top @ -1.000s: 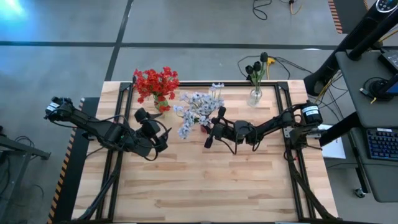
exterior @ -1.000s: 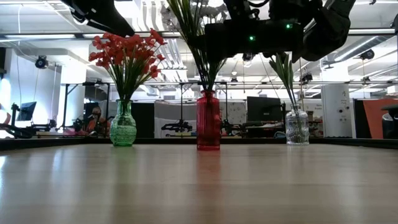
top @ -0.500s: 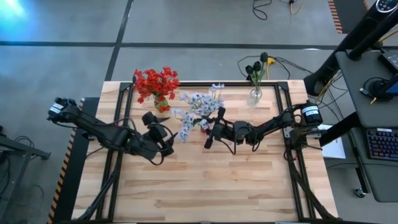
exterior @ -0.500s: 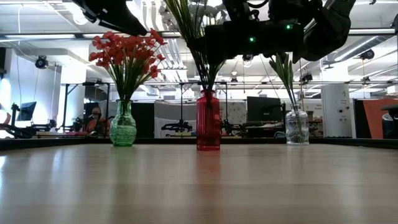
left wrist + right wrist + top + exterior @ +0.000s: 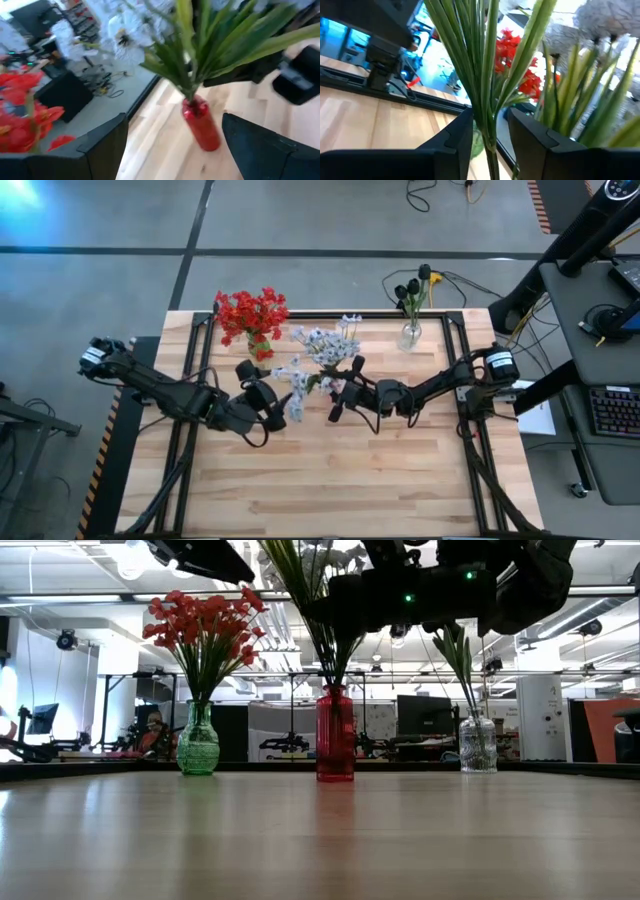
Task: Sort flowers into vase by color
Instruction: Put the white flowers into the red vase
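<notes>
Bright overhead ceiling lights (image 5: 130, 560) glare in the low view; the left wrist view is motion-blurred.

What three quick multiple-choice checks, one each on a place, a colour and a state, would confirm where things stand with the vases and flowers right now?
1. Where does the red vase stand?
A. Between the other two vases
B. Far left
C. Far right

2. What colour is the vase holding the red flowers?
A. Clear
B. Red
C. Green

3. How do the left gripper's fingers stand?
A. Spread wide, nothing held
B. Clamped on a stem
C. Shut, empty

Answers: 1 A, the low view shows the green vase on one side and the clear vase on the other. 2 C, green glass under the red blooms. 3 A, the left wrist view shows a wide, empty gap.
</notes>
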Available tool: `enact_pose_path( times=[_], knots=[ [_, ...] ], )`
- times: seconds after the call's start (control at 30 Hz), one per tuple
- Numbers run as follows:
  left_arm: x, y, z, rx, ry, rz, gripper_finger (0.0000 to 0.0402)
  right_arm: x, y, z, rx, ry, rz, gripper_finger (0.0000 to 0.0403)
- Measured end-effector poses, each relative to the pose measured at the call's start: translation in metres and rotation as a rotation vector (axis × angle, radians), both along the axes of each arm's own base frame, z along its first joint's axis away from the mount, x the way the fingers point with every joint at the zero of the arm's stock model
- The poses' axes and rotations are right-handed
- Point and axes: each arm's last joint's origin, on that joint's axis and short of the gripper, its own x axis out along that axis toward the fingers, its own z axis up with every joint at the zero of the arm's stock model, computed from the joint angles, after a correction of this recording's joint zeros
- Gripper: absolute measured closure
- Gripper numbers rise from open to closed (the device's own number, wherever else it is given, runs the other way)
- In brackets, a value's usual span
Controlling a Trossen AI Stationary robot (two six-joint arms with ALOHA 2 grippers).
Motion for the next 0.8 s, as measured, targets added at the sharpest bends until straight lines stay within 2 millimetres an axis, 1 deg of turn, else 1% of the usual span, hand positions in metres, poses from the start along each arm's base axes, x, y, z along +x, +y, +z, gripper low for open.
enact_pose_path(
  times=[0.13,0.23,0.43,0.53,0.67,0.8],
  knots=[
    [0.006,-0.004,0.002,-0.040,-0.009,-0.111,0.0100,-0.001,0.001,0.000,-0.002,0.006,-0.053,0.0271],
    [0.014,-0.006,0.000,-0.027,0.001,-0.171,0.0100,-0.001,0.002,0.000,-0.001,0.006,-0.053,0.0259],
    [0.029,0.000,-0.006,0.022,0.012,-0.157,0.0100,-0.001,0.003,0.000,0.000,0.008,-0.063,0.0245],
    [0.033,0.005,-0.005,0.041,-0.004,-0.142,0.0100,-0.001,0.004,-0.001,0.000,0.011,-0.062,0.0243],
    [0.033,0.008,0.001,0.049,-0.040,-0.133,0.0102,-0.001,0.005,-0.002,-0.003,0.026,-0.059,0.0246],
    [0.035,0.009,0.007,0.061,-0.080,-0.144,0.0118,-0.001,0.006,-0.001,-0.006,0.027,-0.059,0.0247]
  ],
)
